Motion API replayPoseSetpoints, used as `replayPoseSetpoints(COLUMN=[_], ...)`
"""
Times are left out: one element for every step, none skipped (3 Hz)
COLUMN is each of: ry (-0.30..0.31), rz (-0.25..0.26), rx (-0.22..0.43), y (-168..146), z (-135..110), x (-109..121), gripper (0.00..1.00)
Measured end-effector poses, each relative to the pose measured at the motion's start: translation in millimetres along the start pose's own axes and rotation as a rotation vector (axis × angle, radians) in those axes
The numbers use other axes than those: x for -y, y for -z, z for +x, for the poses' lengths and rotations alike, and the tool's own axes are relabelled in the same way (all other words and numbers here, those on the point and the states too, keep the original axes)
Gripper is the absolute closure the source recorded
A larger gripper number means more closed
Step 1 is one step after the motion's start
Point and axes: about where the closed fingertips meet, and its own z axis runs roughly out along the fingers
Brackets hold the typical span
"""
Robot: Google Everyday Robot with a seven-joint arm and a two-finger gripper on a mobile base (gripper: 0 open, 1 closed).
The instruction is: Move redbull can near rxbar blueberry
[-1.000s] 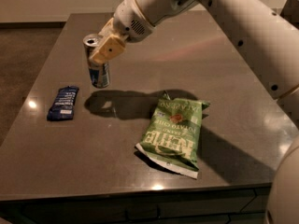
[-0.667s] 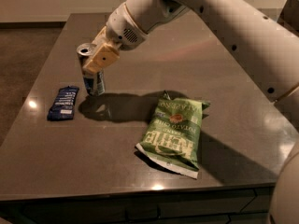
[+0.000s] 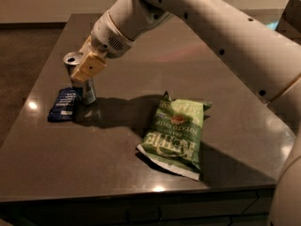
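The redbull can (image 3: pixel 87 91) is a slim silver-and-blue can, upright, with its silver top at the upper left. My gripper (image 3: pixel 84 66) is opening around its upper part, and a tan finger pad (image 3: pixel 88 67) covers the can's side. The can's base stands at the table surface right beside the rxbar blueberry (image 3: pixel 65 104), a flat dark blue wrapper with white lettering lying just to the can's left. The arm reaches in from the upper right.
A green chip bag (image 3: pixel 176 133) lies flat at the middle right of the dark table (image 3: pixel 94 164). The table's front edge runs along the bottom. The floor shows beyond the left edge.
My gripper has carried the redbull can left and down toward the front, from a spot well right of the rxbar to right beside it.
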Motion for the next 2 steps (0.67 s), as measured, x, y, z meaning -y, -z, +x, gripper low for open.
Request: replayPoseSetpoints(ry=[-0.01, -0.036], rz=[0.013, 0.034], rx=[-0.019, -0.035], y=[-5, -2], z=[11, 33], x=[8, 22], gripper=[0.61, 0.31])
